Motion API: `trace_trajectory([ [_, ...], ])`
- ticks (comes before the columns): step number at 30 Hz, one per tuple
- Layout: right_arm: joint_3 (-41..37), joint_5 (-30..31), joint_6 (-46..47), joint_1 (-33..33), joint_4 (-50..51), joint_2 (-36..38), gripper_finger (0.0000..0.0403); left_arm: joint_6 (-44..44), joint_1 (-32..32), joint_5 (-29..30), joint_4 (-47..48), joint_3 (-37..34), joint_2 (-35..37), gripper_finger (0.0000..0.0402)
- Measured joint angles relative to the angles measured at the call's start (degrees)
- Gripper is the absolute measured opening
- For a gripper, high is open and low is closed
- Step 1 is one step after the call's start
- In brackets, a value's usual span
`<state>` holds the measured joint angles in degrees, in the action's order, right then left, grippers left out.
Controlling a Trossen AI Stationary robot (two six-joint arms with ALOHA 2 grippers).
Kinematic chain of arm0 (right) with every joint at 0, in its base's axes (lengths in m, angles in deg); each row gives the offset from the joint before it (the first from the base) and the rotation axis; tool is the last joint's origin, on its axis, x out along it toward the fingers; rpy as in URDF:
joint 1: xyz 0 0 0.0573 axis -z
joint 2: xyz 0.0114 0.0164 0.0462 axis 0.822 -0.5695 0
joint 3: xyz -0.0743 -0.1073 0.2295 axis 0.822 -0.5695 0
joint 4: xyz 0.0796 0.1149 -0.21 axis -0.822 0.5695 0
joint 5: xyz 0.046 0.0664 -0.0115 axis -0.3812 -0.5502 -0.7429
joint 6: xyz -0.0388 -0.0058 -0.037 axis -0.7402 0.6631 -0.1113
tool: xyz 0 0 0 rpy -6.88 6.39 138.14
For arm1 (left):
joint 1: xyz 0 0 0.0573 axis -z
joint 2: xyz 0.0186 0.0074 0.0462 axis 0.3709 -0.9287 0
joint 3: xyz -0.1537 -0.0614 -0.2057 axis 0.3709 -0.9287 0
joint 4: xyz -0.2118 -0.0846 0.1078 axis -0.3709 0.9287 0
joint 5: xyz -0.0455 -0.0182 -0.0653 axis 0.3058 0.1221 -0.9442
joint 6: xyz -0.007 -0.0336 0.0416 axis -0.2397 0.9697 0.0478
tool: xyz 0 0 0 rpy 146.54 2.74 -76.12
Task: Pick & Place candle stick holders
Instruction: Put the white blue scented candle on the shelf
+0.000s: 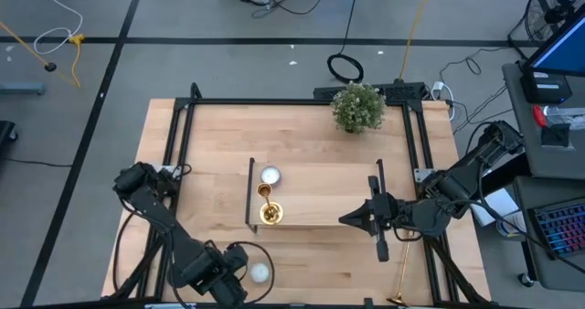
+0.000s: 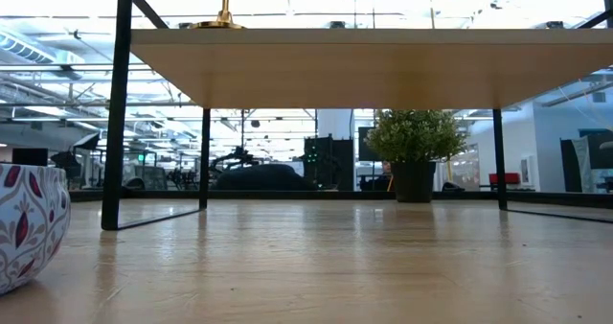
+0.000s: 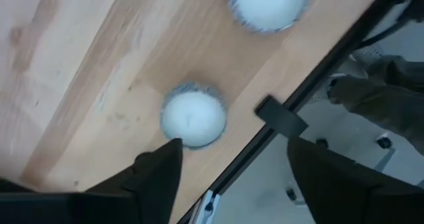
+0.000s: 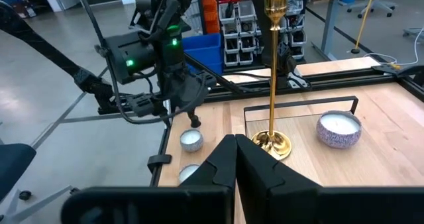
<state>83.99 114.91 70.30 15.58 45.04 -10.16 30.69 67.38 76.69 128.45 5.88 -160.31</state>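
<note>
Left gripper (image 3: pixel 228 174) hovering open, empty, over small white candle (image 3: pixel 193 116) at counter's (image 1: pixel 311 135) front-left edge. Right gripper (image 4: pixel 236 159) shut, empty, waiting beside stand (image 1: pixel 315 197). Gold candlestick (image 4: pixel 273 71) standing upright on stand. Second gold candlestick (image 1: pixel 401 272) lying at front-right edge. Risk: bumping candle off edge, toppling upright candlestick. Plant (image 1: pixel 356 107) at back edge.
</note>
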Motion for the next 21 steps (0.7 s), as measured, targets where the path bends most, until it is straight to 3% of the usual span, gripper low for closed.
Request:
trace_trajectory([
  [7,0.0,0.3,0.0,0.0,0.0,0.0,0.0,4.4,-1.1,-3.8,-1.2,-3.3,0.0,0.0344],
  [13,0.0,0.2,0.0,0.0,0.0,0.0,0.0,5.6,-2.0,-3.0,-4.3,-5.6,0.0,0.0387],
  [21,0.0,0.1,0.0,0.0,-0.4,0.0,0.0,9.4,-1.5,-2.6,-6.8,-8.9,0.0,0.0396],
])
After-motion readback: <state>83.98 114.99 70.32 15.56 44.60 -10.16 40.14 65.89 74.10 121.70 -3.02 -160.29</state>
